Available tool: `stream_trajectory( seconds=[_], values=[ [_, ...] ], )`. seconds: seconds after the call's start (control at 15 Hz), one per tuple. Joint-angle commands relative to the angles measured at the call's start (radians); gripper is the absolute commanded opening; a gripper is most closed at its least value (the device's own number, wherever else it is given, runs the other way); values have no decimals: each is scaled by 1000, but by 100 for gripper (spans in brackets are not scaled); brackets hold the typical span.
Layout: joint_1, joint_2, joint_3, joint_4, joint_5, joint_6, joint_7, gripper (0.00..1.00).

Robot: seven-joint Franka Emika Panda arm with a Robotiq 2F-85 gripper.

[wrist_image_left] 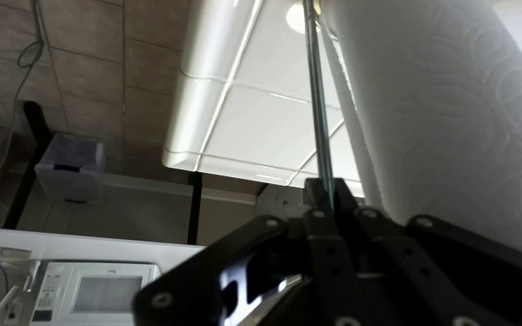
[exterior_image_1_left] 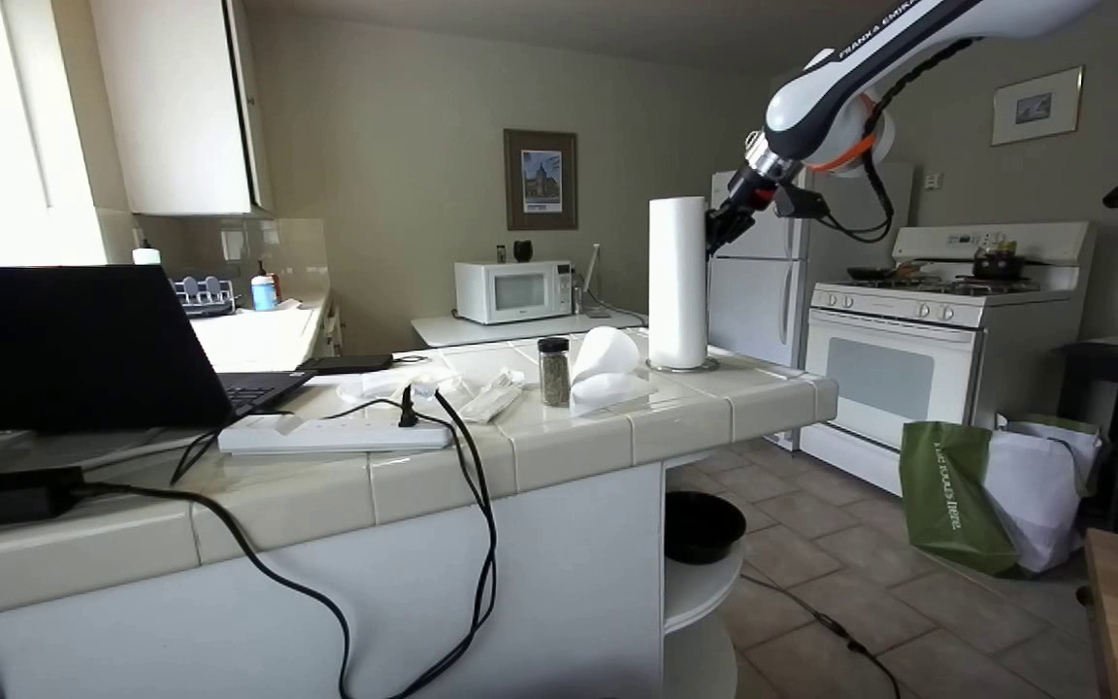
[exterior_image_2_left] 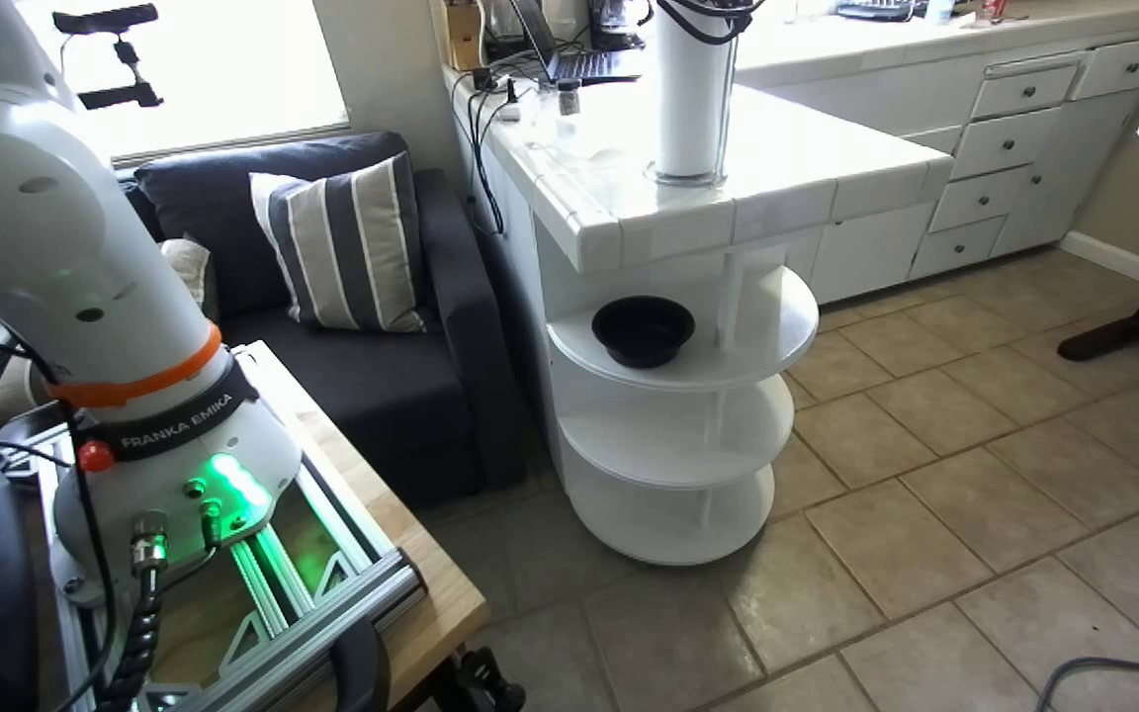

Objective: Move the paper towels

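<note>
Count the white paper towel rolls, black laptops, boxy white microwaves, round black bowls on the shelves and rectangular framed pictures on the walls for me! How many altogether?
White cylindrical paper towel roll: 1
Black open laptop: 1
Boxy white microwave: 1
Round black bowl: 1
Rectangular framed pictures: 2
Total: 6

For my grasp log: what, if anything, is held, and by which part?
The gripper holds the paper towel holder high on its metal side rod.
</note>
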Motion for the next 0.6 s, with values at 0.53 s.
stream_trajectory(
  seconds=[0.53],
  values=[
    [-20,110,-16,239,-23,-10,139,2]
  ],
)
